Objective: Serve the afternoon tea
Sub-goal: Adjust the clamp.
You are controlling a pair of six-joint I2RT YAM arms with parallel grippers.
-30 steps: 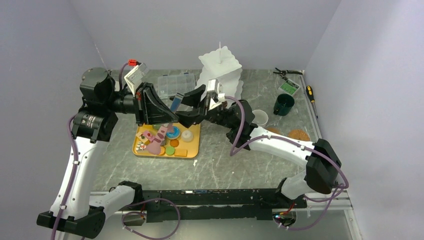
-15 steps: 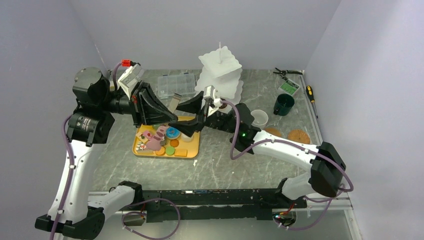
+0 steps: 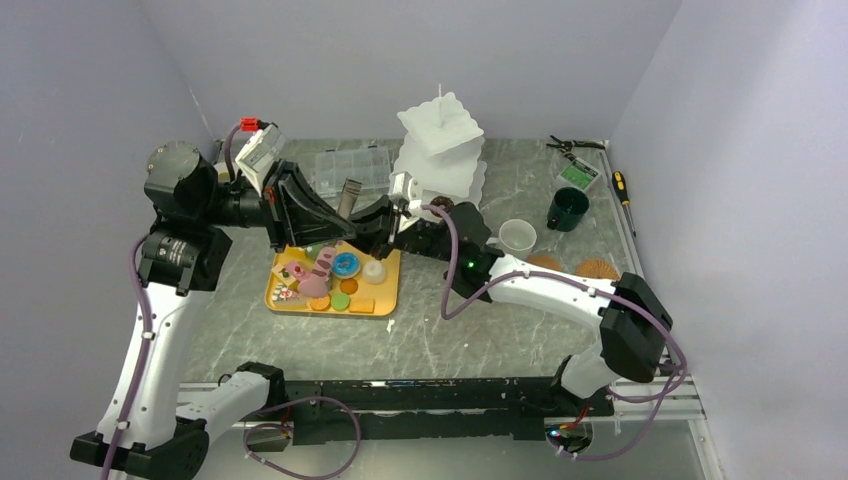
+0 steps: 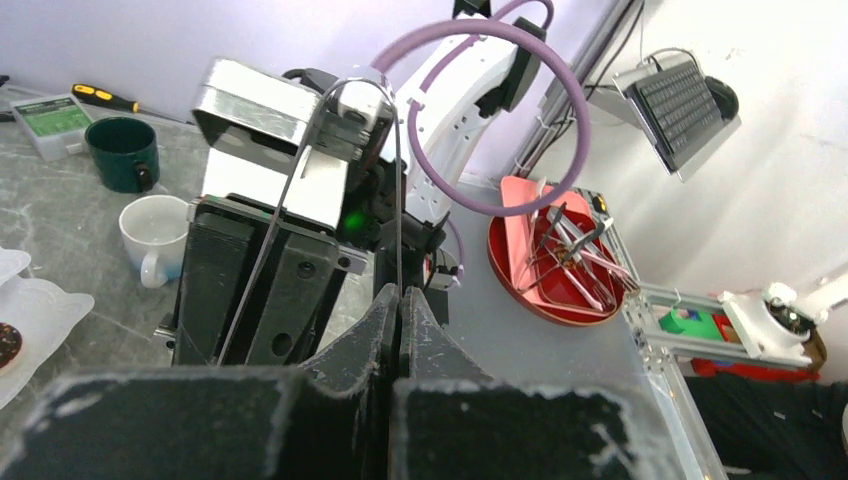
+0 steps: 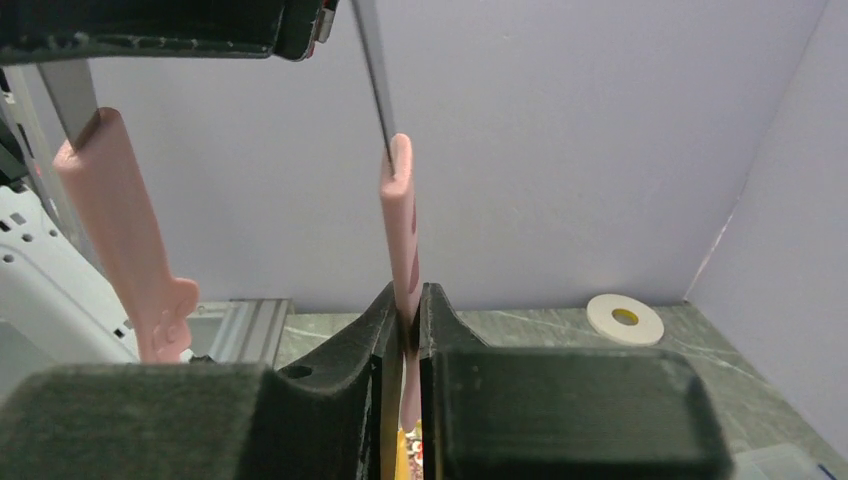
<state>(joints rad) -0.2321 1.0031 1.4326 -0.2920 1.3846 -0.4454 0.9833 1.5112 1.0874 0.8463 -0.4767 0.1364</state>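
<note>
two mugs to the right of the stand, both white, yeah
No: one is the white mug, the other a dark green mug. Both are to the right of the stand, as the top external view shows.

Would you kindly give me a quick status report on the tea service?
Left tool shut on tongs, metal end. Right tool shut on one pink tip. Pastries sit on yellow tray. Both tools bunched near it.

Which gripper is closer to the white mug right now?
Right. The right gripper sits near the tray, left of the mug in the top view; the left gripper faces it from farther left. Both are shut on the tongs.
</note>
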